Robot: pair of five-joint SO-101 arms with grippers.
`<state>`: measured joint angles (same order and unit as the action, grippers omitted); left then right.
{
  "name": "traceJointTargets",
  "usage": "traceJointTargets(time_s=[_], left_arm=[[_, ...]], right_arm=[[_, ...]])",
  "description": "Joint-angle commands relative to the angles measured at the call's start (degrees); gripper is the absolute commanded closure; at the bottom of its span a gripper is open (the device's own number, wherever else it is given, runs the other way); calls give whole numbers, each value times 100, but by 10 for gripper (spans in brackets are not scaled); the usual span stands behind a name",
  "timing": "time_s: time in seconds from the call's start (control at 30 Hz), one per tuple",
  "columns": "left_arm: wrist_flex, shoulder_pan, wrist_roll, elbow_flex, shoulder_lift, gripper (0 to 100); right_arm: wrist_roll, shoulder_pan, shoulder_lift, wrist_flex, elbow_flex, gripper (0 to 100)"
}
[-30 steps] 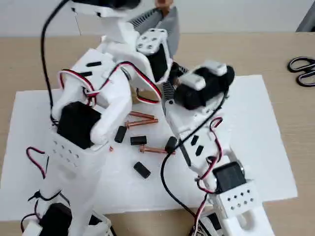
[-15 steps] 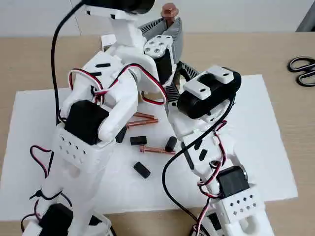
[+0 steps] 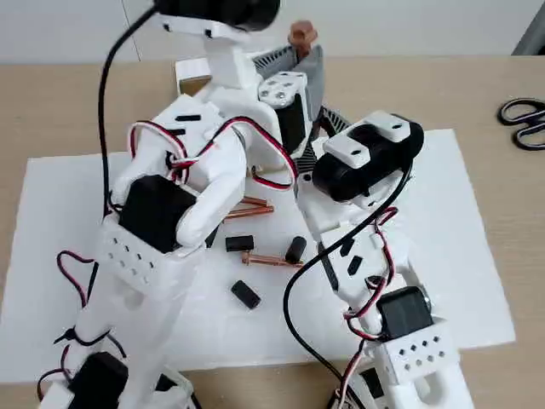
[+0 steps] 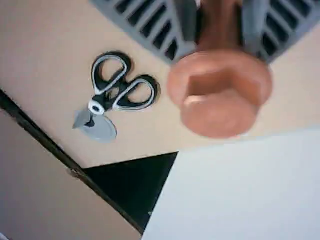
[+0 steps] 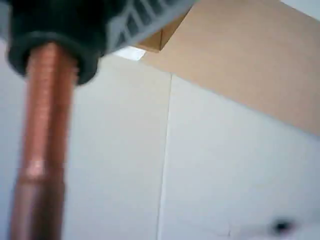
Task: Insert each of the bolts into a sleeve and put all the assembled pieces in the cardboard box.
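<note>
In the high view your left gripper point(image 3: 295, 53) stands at the top centre of the frame. It is clamped on a copper bolt point(image 3: 300, 36), head up, long axis near upright. Loose bolts point(image 3: 271, 260) and loose sleeves point(image 3: 239, 244) lie mid-frame on the white sheet point(image 3: 451, 256), below both arms' wrists. The scissors point(image 3: 521, 119) lie at the right edge.

In the left wrist view the bolt's head fills the upper right, with the grey fingers point(image 4: 150, 22) pressed to either side of its shaft.

In the right wrist view your right gripper point(image 5: 65, 22) grips a black sleeve point(image 5: 50, 47) at the upper left. A copper shaft runs out of it down the left edge, so shaft and sleeve share one axis. It is probably the same bolt, though you cannot confirm that here. A corner of the cardboard box point(image 5: 159, 41) shows at top centre, beyond the sleeve.

I judge the coming move turns on keeping that axis true while the bolt seats; the left gripper looks nearer the box.

No writing is legible anywhere.
</note>
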<state>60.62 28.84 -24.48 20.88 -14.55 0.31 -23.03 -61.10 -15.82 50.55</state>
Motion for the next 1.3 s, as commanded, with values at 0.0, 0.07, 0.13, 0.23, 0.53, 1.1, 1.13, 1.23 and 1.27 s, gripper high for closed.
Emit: traceJointTargets(time_s=[0.0,0.07,0.13,0.23,0.53,1.1,1.13,1.23,1.27], left_arm=[[229,18,-185,31,-149,994],[325,26,-185,31,-123,994],[343,185,-167,13,-132,994],[545,466,-158,-48,-158,992],[853,853,-176,-251,-114,796],[220,-105,-149,-699,-114,747],[202,-176,-149,-699,-114,747],[149,-316,-141,-690,-114,746],[70,-352,-141,-690,-123,746]], right_arm=[[53,92,-119,154,-70,995],[53,110,-110,154,-70,995],[53,110,-110,154,-70,995],[53,110,-110,136,-70,995],[53,92,-119,101,-79,995],[53,75,-127,-92,-79,995],[53,75,-127,-136,-79,995],[44,40,-127,-180,-79,995],[44,22,-127,-180,-79,995]])
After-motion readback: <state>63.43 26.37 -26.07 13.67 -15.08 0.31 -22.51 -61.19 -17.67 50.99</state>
